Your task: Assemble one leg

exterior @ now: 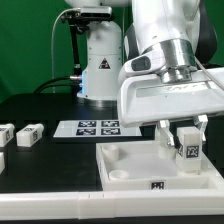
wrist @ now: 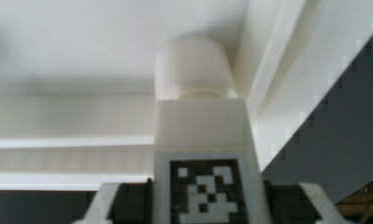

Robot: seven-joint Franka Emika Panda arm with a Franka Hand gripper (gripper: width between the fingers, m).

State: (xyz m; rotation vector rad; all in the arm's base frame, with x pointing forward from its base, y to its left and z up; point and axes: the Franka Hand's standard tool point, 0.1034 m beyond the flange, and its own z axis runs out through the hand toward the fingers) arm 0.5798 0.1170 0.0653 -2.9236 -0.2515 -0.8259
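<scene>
White panel (exterior: 128, 168) up front on the tabletop (exterior: 45, 175). I see jaws clamped on the leg (exterior: 188, 148), upright over the panel toward the exterior view's right, round end pointing at the panel.

Looks big, white and smooth: a round fat arm (exterior: 165, 25). Just above the gripper (exterior: 185, 140), a shiny grey ring (exterior: 178, 70) and a wide white box (exterior: 170, 95). On the gripper, two light grey fingers (exterior: 163, 130). Far behind the gripper, a white base (exterior: 100, 45) with a small triangle sticker (exterior: 103, 63) and black cables (exterior: 76, 55).
</scene>
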